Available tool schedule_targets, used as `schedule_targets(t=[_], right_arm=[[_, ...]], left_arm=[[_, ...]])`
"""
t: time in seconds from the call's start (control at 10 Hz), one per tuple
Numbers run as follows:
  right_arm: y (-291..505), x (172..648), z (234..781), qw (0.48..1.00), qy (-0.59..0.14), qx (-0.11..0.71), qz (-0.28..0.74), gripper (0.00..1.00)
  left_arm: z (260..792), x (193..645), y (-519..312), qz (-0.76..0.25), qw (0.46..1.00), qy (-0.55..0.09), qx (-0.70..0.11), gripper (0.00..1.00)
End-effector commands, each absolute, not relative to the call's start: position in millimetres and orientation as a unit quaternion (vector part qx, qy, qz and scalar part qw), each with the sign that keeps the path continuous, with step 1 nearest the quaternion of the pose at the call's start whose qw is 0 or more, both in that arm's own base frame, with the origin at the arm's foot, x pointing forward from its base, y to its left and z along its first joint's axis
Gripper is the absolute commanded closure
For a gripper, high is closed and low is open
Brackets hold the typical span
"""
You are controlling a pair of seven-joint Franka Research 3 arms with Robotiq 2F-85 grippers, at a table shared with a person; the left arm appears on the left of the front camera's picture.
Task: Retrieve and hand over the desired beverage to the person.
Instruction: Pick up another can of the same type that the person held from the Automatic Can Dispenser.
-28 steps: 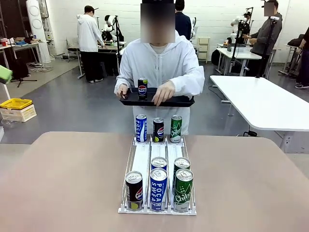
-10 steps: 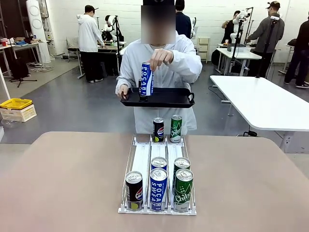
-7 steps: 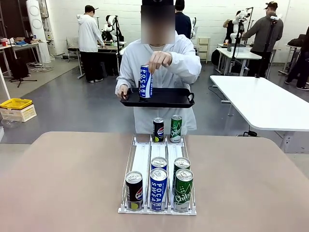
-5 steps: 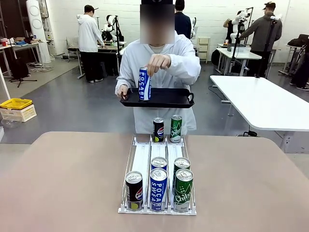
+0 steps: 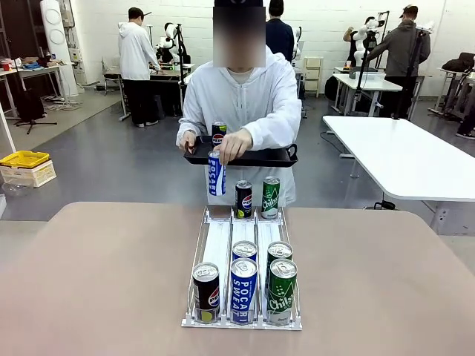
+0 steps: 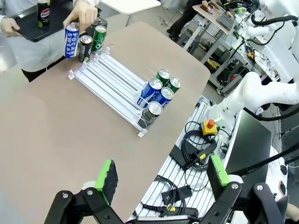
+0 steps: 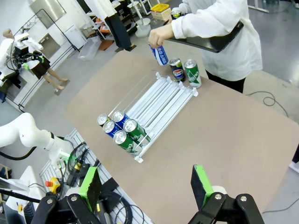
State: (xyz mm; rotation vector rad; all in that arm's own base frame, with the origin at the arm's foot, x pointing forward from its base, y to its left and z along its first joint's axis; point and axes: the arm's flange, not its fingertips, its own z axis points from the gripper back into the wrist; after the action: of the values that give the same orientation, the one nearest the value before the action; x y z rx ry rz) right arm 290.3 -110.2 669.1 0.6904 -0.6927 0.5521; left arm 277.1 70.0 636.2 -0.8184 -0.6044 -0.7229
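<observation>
The person (image 5: 245, 96) stands at the far side of the table, one hand holding a black tray (image 5: 271, 156) with a Pepsi can (image 5: 219, 132) on it. The other hand grips a blue Pocari Sweat can (image 5: 216, 172) by its top, just below the tray's front edge and above the far left lane of the clear rack (image 5: 219, 245). A Pepsi can (image 5: 243, 199) and a green can (image 5: 271, 196) stand at the rack's far end. Several cans stand at its near end. My left gripper (image 6: 162, 173) and right gripper (image 7: 145, 185) hang open and empty, high above the table's near side.
The brown table (image 5: 104, 282) is bare on both sides of the rack. A white table (image 5: 401, 156) stands at the right and a yellow crate (image 5: 24, 159) on the floor at the left. Cables and a red stop button (image 6: 209, 125) lie beyond the table's near edge.
The person's hand has lowered the blue Pocari Sweat can from in front of the tray down toward the rack's far left lane. Earlier that can stood in that lane.
</observation>
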Motion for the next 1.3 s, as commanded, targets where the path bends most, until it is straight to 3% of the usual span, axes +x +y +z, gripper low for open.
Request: schedule_targets(t=[0.0, 1.2], right_arm=[[-109.0, 292.4, 669.5, 0.835, -0.338, 0.34, 0.269, 0.0], [-109.0, 292.4, 669.5, 0.835, -0.338, 0.34, 0.269, 0.0]], left_arm=[[636.8, 278.5, 70.7, -0.348, 0.803, -0.29, -0.387, 0.0], [636.8, 278.5, 70.7, -0.348, 0.803, -0.29, -0.387, 0.0]])
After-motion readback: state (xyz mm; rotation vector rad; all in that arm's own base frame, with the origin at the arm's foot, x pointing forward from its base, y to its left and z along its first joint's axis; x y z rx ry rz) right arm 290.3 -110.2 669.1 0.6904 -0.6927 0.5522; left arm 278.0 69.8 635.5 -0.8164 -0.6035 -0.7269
